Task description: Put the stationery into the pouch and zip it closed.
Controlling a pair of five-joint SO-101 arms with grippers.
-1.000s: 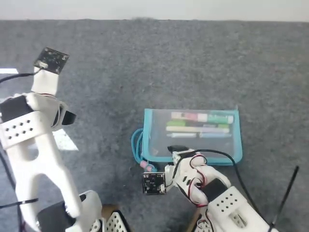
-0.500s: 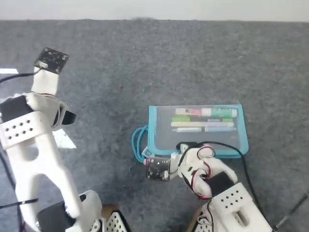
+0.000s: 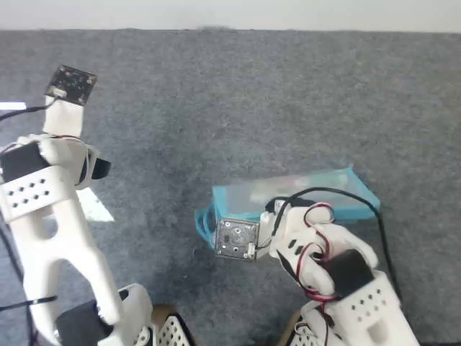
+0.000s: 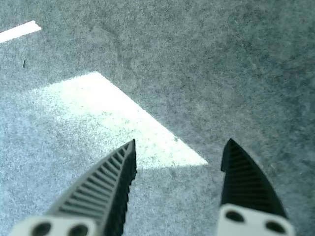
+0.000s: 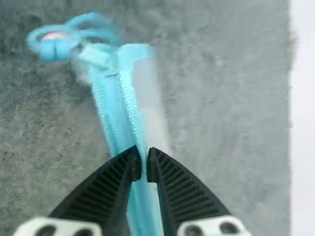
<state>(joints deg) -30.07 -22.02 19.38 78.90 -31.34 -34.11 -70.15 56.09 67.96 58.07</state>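
The teal pouch (image 3: 317, 189) with a clear face stands tipped up on its long edge right of the middle of the grey mat. The stationery inside shows as faint coloured streaks (image 3: 284, 186). My right gripper (image 3: 277, 209) is at the pouch's near edge. In the right wrist view this gripper (image 5: 142, 164) is shut on the teal zipper strip of the pouch (image 5: 125, 98). The zipper strip runs from the jaws to a blue cord loop with a pink bead (image 5: 56, 42). My left gripper (image 4: 179, 152) hangs open over the mat at the far left (image 3: 101, 167), with nothing in it.
A bright patch (image 4: 113, 123) of light lies on the mat under the left gripper, and it also shows beside the left arm (image 3: 94, 207). The blue cord loop (image 3: 204, 220) sticks out at the pouch's left end. The mat's far edge meets a pale wall.
The pouch has tipped from flat onto its long edge. The right arm has risen with it. The left arm has barely moved.
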